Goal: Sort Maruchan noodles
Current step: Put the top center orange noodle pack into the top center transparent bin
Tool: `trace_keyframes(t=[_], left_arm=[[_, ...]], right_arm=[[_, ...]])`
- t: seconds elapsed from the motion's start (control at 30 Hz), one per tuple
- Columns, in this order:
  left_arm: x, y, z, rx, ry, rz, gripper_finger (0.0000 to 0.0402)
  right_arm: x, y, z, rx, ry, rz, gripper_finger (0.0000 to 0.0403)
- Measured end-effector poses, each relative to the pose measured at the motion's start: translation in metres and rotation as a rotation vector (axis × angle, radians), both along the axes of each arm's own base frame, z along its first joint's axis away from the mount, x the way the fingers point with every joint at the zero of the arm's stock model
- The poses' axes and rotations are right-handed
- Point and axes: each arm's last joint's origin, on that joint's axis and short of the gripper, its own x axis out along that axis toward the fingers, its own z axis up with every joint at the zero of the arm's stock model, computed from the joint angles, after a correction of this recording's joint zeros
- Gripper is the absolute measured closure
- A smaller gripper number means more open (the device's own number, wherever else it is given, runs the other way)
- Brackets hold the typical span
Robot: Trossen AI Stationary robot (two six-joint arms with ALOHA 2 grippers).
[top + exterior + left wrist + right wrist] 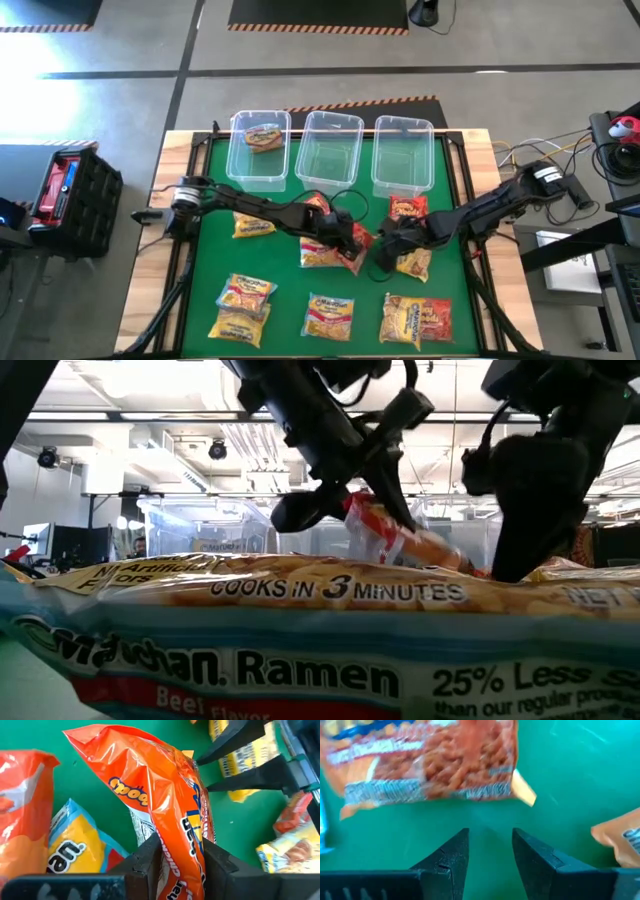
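Clearly the left gripper has its fingers clamped on an orange packet, mid-table. Right gripper beside it, fingers slightly apart over bare green mat, holding nothing. One packet lies in the left bin at the far edge; middle bin and right bin look empty. Roughly ten packets still lie loose toward the near edge. Flavour labels mostly unreadable from above.

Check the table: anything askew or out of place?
Mostly normal. One orange packet stands on edge, pinched in the left gripper mid-table. The loose packets around it lie spread out over the mat. Only the left bin holds a packet; the other two bins look empty.
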Motion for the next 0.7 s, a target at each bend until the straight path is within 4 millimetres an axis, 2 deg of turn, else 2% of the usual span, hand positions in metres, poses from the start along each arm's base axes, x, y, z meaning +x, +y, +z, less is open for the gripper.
trace_keyframes(t=[0.2,0.4,0.53,0.7], left_arm=[[-0.005,0.001,0.016,0.023,-0.028,0.003,0.0316],[-0.013,0.003,0.034,0.051,-0.048,0.020,0.0317],[-0.018,0.005,0.053,0.085,-0.079,0.027,0.0317],[-0.015,0.011,0.083,0.208,-0.101,-0.022,0.0317]], right_arm=[[-0.009,-0.002,0.017,0.026,-0.034,0.032,0.0264],[-0.015,-0.004,0.026,0.021,-0.050,0.044,0.0264],[-0.018,-0.005,0.027,0.011,-0.035,0.052,0.0264],[-0.020,-0.005,0.027,-0.006,-0.027,0.073,0.0264]])
